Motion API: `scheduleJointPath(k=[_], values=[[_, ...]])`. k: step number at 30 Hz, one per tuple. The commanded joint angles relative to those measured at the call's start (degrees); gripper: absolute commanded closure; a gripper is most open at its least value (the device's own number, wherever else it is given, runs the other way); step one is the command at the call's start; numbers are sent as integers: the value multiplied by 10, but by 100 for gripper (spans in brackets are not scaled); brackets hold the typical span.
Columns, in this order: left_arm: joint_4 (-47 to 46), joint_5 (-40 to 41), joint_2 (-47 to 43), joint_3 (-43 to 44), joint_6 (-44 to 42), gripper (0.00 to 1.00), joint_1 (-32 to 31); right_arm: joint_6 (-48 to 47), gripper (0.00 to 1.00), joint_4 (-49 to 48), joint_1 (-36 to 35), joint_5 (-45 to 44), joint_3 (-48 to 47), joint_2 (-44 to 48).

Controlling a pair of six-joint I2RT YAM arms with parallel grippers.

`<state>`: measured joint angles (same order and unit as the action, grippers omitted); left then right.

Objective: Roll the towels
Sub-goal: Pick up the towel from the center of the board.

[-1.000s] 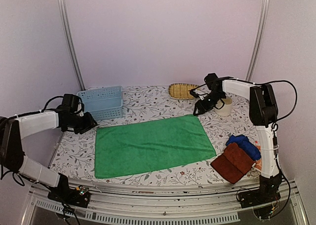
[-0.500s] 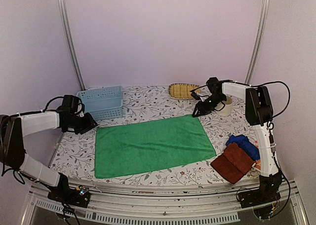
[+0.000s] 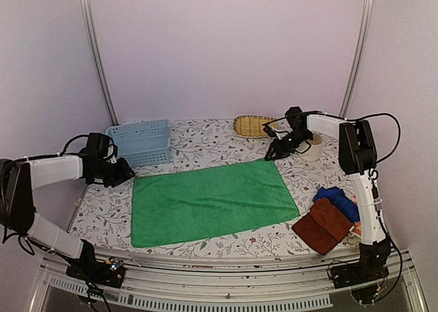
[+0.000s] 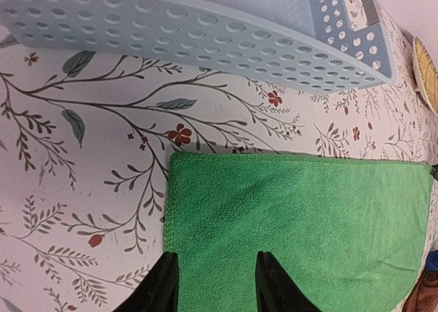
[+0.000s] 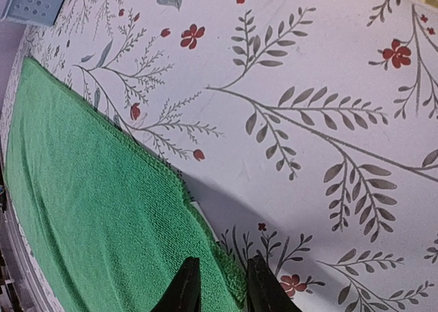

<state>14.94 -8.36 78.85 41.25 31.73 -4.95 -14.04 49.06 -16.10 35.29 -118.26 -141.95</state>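
Top external: green towel point(image 3: 212, 201) flat, unrolled, rolling all ahead; left tool point(image 4: 215, 274) and right tool point(image 5: 222, 274) spread over its far corners.

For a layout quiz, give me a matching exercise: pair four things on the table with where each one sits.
Things:
1. green towel
2. reddish-brown towel
3. pale blue basket
4. straw tray

Places:
A. far edge, just right of centre
B. spread flat in the middle
C. near right corner
D. far left corner

Pairs: 1-B; 2-C; 3-D; 4-A
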Motion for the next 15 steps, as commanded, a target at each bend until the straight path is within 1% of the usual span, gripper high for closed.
scheduleJointPath(k=[1, 3, 7, 10, 15], values=[[-14, 2, 8, -7, -10, 59, 6, 13, 77, -29, -1, 9, -25, -15], [-14, 3, 9, -7, -13, 59, 6, 15, 84, -34, -1, 14, -27, -16], [-14, 1, 14, -6, -14, 59, 6, 14, 92, -36, -1, 15, -28, -19], [-15, 0, 18, -6, -15, 59, 7, 12, 95, -33, -1, 17, -28, -21], [-16, 2, 25, -6, -17, 59, 8, 6, 96, -35, -1, 9, -27, -22]])
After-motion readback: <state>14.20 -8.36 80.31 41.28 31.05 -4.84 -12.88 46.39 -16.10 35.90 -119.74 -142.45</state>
